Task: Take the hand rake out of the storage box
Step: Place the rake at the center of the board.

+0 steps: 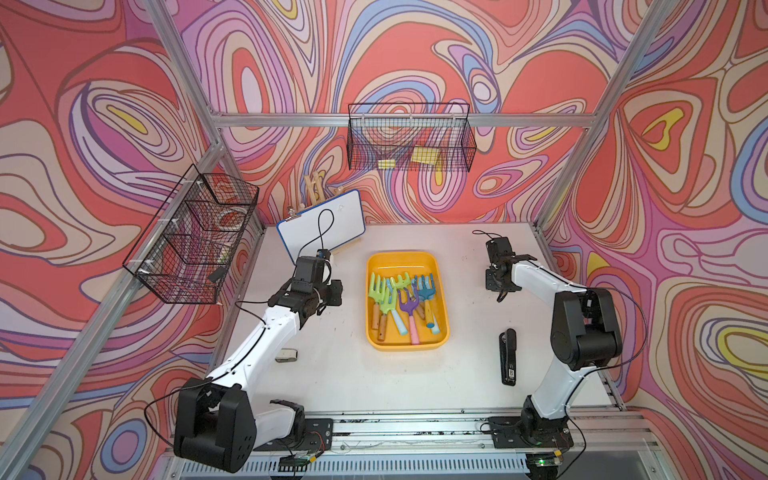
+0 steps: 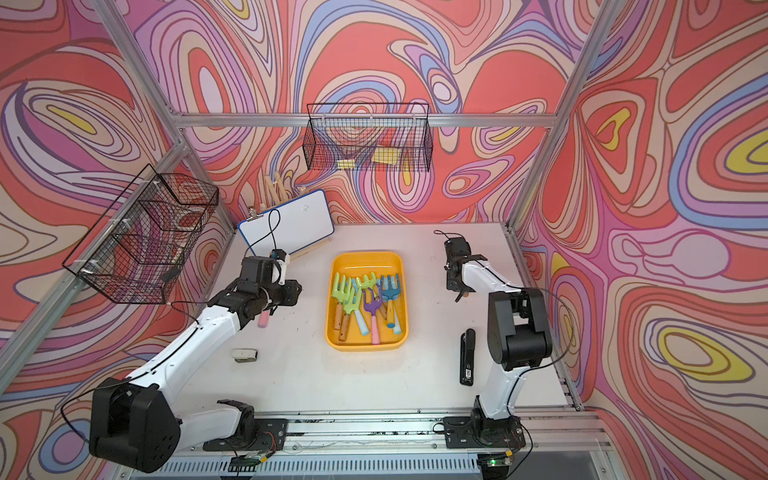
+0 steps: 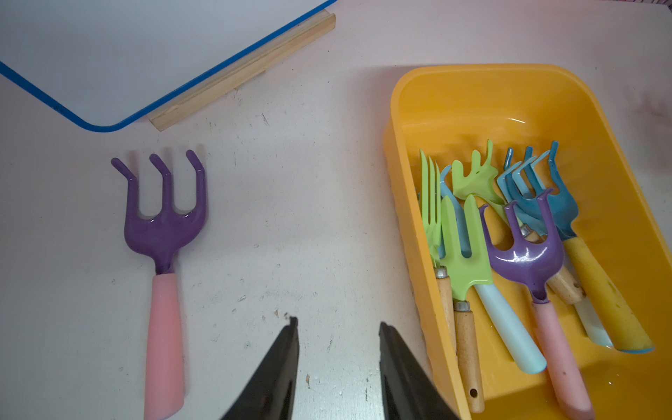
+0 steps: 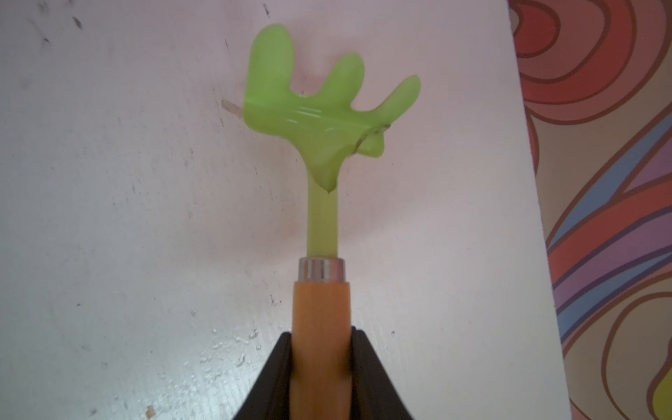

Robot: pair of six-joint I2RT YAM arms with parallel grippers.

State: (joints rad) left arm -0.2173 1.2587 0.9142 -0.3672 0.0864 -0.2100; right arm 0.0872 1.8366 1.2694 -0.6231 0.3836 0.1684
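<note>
Right wrist view shows right pincer [image 4: 322, 334] clamping green rake [image 4: 316, 116]; unclear from above.

The storage box [image 3: 472, 83] is smooth, glossy yellow-orange plastic. In the middle of the right wrist view, the green hand rake [image 4: 320, 109] has a glossy painted head, a shiny metal ferrule [image 4: 321, 269] and a smooth, satin wooden handle [image 4: 322, 309]. At the left of the left wrist view, the purple hand rake [image 3: 165, 218] has a glossy enamel-like head and a matt pink grip [image 3: 163, 345], plastic or rubber. The table [image 3: 291, 218] is matt white, scuffed and speckled. The whiteboard [image 3: 109, 54], upper left, is smooth, with a bare wooden strip [image 3: 251, 67] beneath. In both top views the hanging basket [image 1: 409, 137] [image 2: 368, 137] at upper middle is black wire mesh.
</note>
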